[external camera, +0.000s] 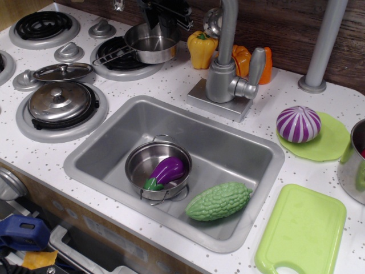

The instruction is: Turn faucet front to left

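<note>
The grey-silver faucet (224,80) stands on its square base plate behind the sink (108,142). Its thin spout rises out of the top of the frame, and a hanging metal ladle shows just left of the pipe, over the back of the counter. The lever handle (255,68) sticks up on the right side. My black gripper (166,10) is only partly in view at the top edge, above the small saucepan (149,44) and left of the faucet, apart from it. Its upper part is cut off by the frame edge.
A yellow pepper (201,49) and an orange pepper (246,58) stand behind the faucet. The sink holds a steel pot with an eggplant (166,170) and a green gourd (218,201). A grey pole (322,48), a purple onion (298,123) and a green board (302,231) are at the right.
</note>
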`<control>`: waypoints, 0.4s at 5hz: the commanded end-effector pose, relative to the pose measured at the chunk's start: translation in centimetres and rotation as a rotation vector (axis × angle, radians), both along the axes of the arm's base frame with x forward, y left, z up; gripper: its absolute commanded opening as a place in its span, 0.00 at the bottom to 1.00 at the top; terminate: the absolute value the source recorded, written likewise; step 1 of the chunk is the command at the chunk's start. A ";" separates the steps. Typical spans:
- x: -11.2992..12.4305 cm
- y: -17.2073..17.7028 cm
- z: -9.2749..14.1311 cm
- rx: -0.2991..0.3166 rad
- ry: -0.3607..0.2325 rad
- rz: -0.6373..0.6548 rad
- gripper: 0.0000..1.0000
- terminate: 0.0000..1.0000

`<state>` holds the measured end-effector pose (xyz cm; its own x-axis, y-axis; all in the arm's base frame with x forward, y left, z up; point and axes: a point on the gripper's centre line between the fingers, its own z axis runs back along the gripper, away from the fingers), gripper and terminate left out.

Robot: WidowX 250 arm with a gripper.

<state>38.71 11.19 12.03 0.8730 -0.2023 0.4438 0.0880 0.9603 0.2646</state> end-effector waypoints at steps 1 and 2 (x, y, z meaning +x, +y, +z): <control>2.3 3.1 2.3 0.061 -0.086 -0.022 0.00 0.00; 3.5 3.7 1.9 0.064 -0.117 -0.032 0.00 0.00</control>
